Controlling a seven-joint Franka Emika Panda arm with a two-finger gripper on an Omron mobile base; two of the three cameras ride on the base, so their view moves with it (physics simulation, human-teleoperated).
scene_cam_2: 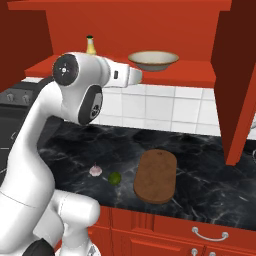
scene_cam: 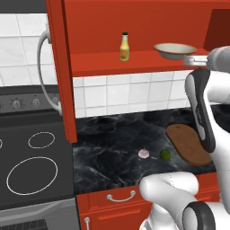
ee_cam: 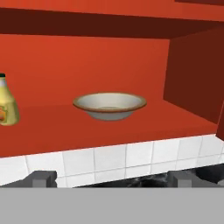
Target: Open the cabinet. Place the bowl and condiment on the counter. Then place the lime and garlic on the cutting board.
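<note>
Gripper [ee_cam: 109, 178] spread wide, holding nothing, short of bowl [ee_cam: 109, 105] on cabinet [ee_cam: 87, 61] shelf.

Bowl [ee_cam: 109, 105] right of condiment [ee_cam: 8, 106] in the cabinet [scene_cam: 134, 63]; lime [scene_cam: 165, 155] between garlic [scene_cam: 143, 153] and cutting board [scene_cam: 188, 144].

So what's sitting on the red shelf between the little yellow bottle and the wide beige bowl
Nothing. In the hand view the red shelf is bare between the small yellow bottle and the wide beige bowl; the left base view shows the same gap.
</note>
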